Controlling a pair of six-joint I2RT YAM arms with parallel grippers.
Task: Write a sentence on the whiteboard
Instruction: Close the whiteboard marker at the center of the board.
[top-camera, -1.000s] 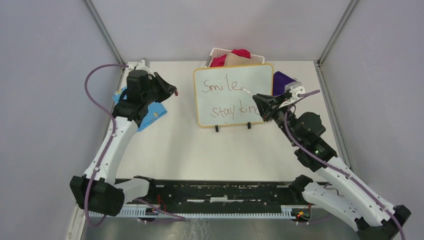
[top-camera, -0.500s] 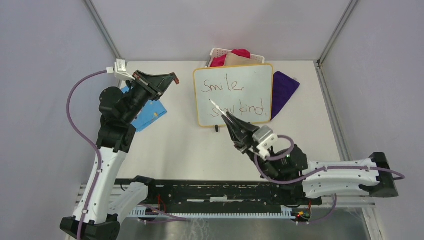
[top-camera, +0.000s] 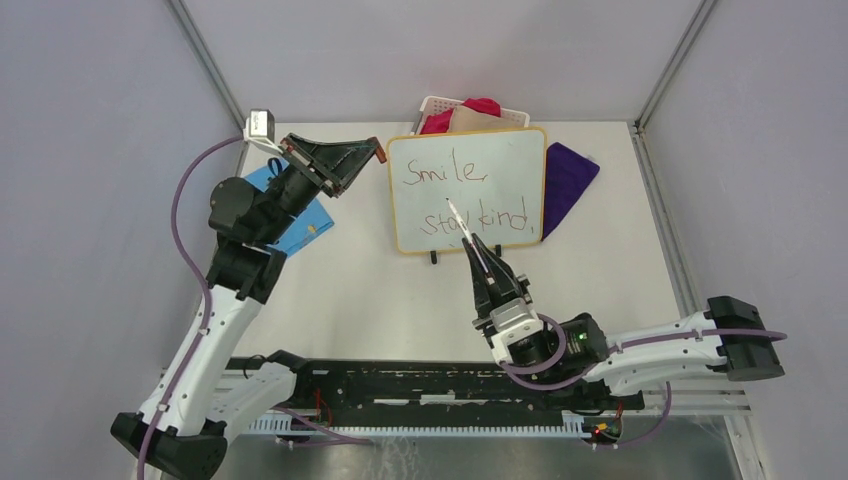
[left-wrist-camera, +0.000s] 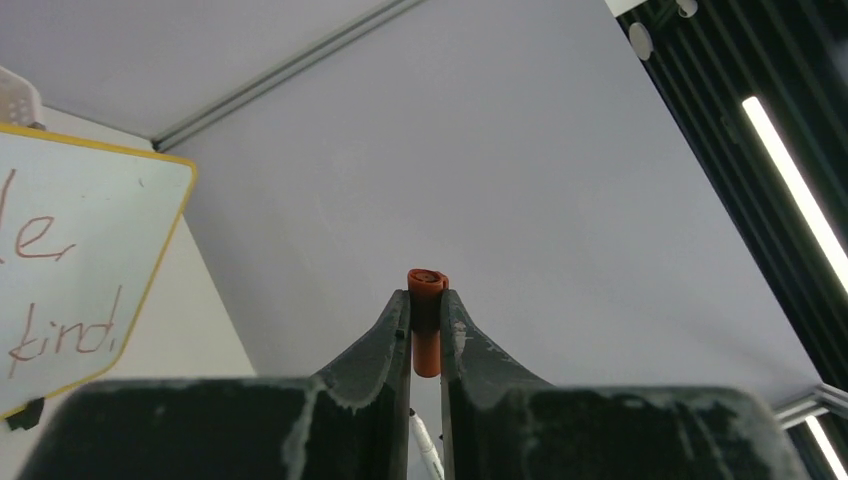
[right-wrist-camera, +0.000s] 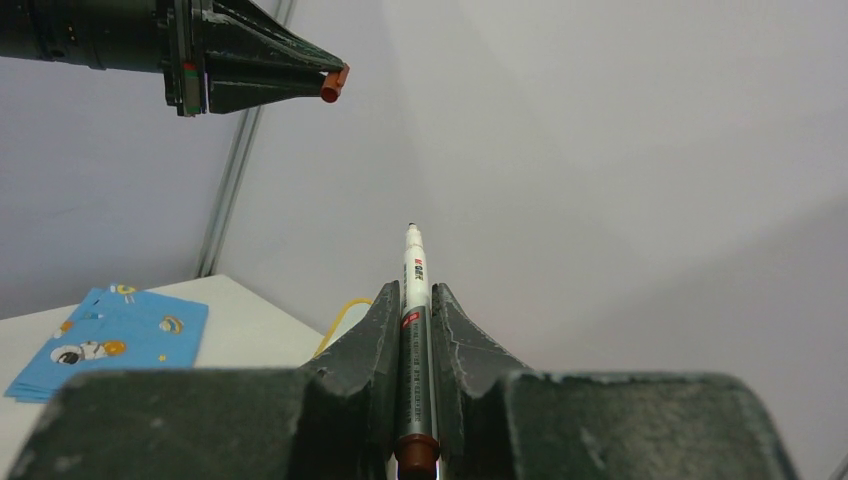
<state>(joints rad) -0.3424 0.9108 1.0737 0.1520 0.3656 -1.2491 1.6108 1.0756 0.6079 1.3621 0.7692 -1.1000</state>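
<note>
An orange cap (left-wrist-camera: 427, 285) is clamped in the left gripper (left-wrist-camera: 426, 308), raised beside the whiteboard (top-camera: 500, 160). A white marker (right-wrist-camera: 413, 270) is pinched lengthwise in the right gripper (right-wrist-camera: 415, 300). The whiteboard is stood upright at the far side of the table (top-camera: 370, 290), with the sentence (top-camera: 450, 175) written on it.

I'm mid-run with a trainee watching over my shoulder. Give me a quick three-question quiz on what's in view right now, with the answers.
1. True or false: the left gripper is empty.
2. In the top view, what lies just right of the whiteboard? A) a green mug B) the purple cloth C) a sponge
3. Fill in: the lower line of the sentence reads "stay ____".

Key
1. False: it pinches an orange cap.
2. B
3. kind
</note>
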